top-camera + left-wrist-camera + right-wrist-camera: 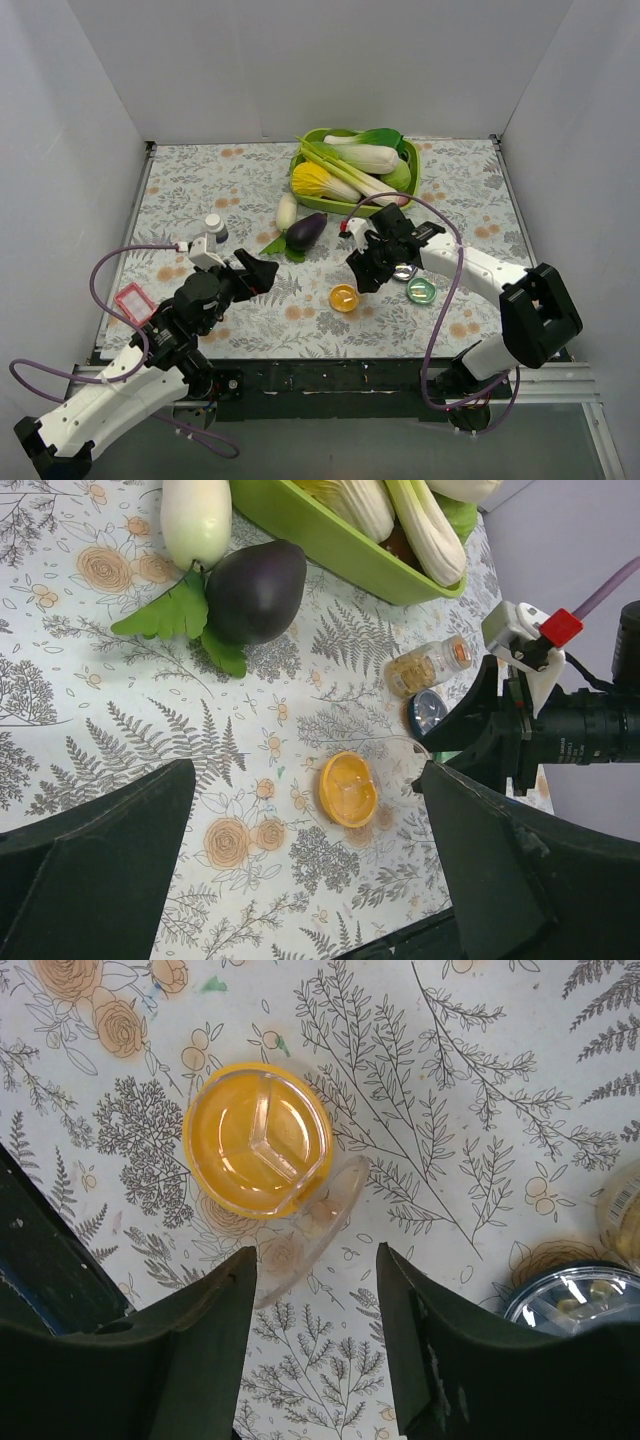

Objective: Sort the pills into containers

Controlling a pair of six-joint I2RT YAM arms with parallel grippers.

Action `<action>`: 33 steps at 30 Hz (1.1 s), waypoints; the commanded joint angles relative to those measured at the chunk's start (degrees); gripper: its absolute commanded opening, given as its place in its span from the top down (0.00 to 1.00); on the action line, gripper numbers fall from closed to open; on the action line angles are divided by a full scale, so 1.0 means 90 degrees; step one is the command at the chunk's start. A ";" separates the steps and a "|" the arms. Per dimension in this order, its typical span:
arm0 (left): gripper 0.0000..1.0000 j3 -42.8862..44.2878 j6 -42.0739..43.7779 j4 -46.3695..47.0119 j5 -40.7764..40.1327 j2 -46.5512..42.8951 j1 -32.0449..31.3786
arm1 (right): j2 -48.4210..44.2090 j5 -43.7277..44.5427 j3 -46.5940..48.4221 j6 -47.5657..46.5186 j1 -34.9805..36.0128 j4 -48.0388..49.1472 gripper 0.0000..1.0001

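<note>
Left: my left gripper (258, 272) hangs above the worktop (200, 190), its jaws wide apart and empty. Centre: the orange dish (343, 297) lies on the worktop, a clear lid (322, 1218) touching its rim. My right gripper (315, 1270) hovers over that lid, jaws apart, clamping nothing. Right: the dark blue dish (575, 1300), then the green dish (421, 290).

A table (470, 300) stands inside a small white booth. A pale cloth (200, 180) printed with grey ferns, leaves and orange roses covers its top. Plain white walls close three sides: a back wall (320, 60), a left wall (60, 150) and a right wall (590, 120). A dark strip (330, 372) runs along the table's near edge. The light is soft and even, with faint shadows.
</note>
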 commanded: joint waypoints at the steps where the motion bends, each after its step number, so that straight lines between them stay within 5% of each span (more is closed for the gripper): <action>1: 0.02 0.0057 0.0030 -0.0180 -0.0138 -0.0095 0.0034 | 0.0240 0.0419 0.0536 0.0070 0.0145 -0.0050 0.45; 16: 0.02 0.0145 -0.0009 -0.0483 -0.0236 -0.0447 0.0034 | 0.1041 0.1270 0.1620 -0.0574 0.0594 -0.0178 0.96; 30: 0.02 0.0126 0.0001 -0.0512 -0.0265 -0.0437 0.0034 | 0.1285 0.2276 0.2001 -0.0604 0.0623 0.0623 0.99; 33: 0.02 0.0106 0.0050 -0.0522 -0.0246 -0.0437 0.0034 | 0.1315 0.2169 0.2011 -0.0575 0.0623 0.0594 0.92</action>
